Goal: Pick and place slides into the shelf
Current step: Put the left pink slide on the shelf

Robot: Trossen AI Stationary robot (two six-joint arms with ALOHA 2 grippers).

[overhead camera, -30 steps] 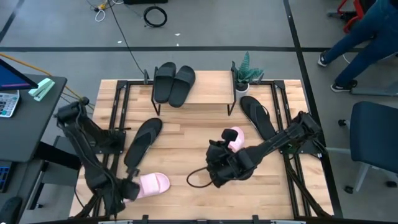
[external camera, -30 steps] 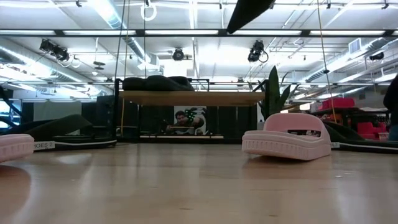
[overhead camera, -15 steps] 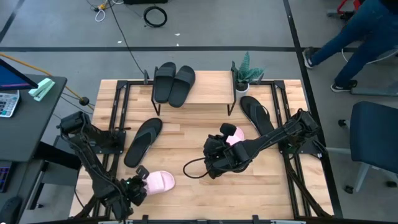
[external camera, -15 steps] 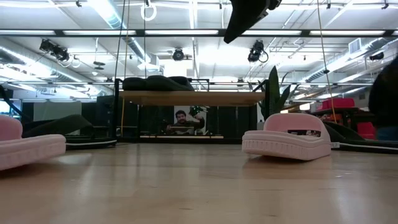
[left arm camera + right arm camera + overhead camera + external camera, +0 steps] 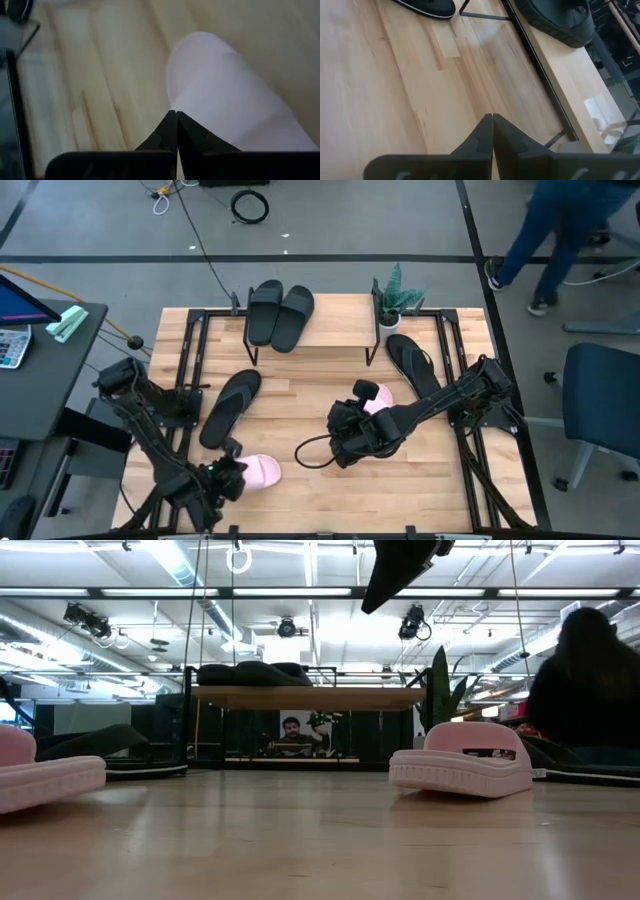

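One pale pink slide (image 5: 258, 471) (image 5: 45, 775) (image 5: 235, 95) lies sole-down near the table's near-left corner. My left gripper (image 5: 228, 473) (image 5: 175, 114) is shut, above its left end. A second pink slide (image 5: 375, 397) (image 5: 462, 760) lies mid-table. My right gripper (image 5: 345, 430) (image 5: 493, 116) (image 5: 395, 570) hangs shut above the wood just near-left of it, touching nothing. Two black slides (image 5: 278, 313) (image 5: 560, 20) sit on the shelf (image 5: 335, 320) (image 5: 310, 697). One flip-flop (image 5: 230, 405) lies left of centre and another flip-flop (image 5: 415, 365) lies at the right. My left gripper's shut fingertips (image 5: 172, 125) hover above the pink slide's left end (image 5: 172, 102), coming slanting down from the table's left. Nothing is between the fingers. The slide rests on the table; in the low view its end toward the gripper looks raised a little.
A small potted plant (image 5: 395, 295) stands by the shelf's right end. A dark cable loop (image 5: 310, 458) hangs from my right gripper. Black frame rails (image 5: 190, 360) run along both table sides. A person (image 5: 585, 690) moves beyond the right edge.
My left gripper has moved toward the table's right, and the near pink slide has slid right ahead of it, coming farther into the low view. My right gripper has barely moved. Only the right one has kept nearly still in the last half second.
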